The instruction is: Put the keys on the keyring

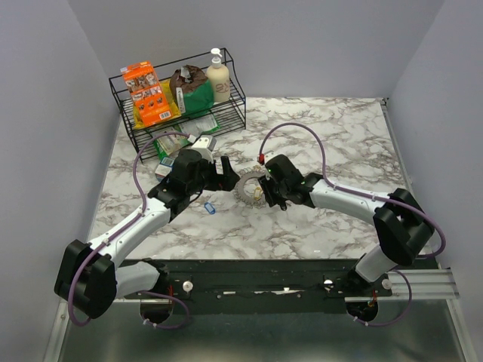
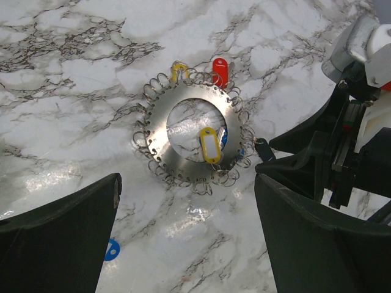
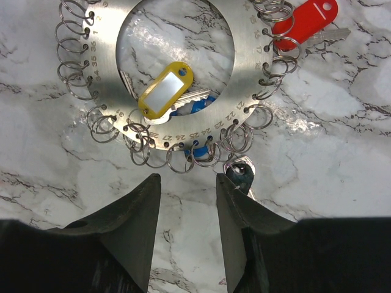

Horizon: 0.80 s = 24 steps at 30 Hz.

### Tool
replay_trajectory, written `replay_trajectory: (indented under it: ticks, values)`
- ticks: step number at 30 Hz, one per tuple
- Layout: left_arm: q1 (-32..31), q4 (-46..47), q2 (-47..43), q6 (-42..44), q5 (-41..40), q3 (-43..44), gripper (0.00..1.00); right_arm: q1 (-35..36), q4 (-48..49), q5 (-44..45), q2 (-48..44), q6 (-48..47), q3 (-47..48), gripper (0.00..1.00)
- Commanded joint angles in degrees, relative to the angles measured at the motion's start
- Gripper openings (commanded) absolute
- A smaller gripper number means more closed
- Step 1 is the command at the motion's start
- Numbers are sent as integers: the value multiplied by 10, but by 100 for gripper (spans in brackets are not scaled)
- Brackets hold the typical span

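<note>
Two fingers [image 3: 137,232] of the right gripper [image 3: 188,183] stand half apart with only bare marble table [image 3: 330,152] between them, so it grips nothing. Just ahead of its right fingertip lies a dark-headed key [image 3: 239,173], touching or nearly touching that tip, though I cannot tell which, and threaded on one of the small split rings [image 3: 198,155] that fringe the keyring [image 3: 241,67]. The keyring sits directly in front of the tool, flat on the marble. It is a thin numbered steel plate with a round hole in the middle and a wire loop in every rim hole. Inside that hole, further ahead, a yellow key [image 3: 166,90] lies across a blue key [image 3: 200,107]. Beyond and to the right, a red key [image 3: 303,23] hangs off the far rim. On the opposite side the left gripper [image 2: 188,183] hovers with its jaws spread wide and empty, a loose blue tag [image 2: 112,249] on the table near its left finger. The plate looks stiff, light and slick, and apt to skate on the stone. The inner edge of the hole or the outer rim between loops seems the best purchase. The keys should be light. Their plastic heads offer the pads a better hold than the slim, smooth blades, and the springy loops will likely resist being pried open.
</note>
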Motion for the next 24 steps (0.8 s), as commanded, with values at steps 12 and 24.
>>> replay_trajectory:
  ticks: [12,24]
  values:
    - [1,-11,-11,6,10,-13,99,0,-10,61,1,45,26,50]
    - [2,-26,14,8,15,-6,99,-93,16,-99,-28,67,20,53]
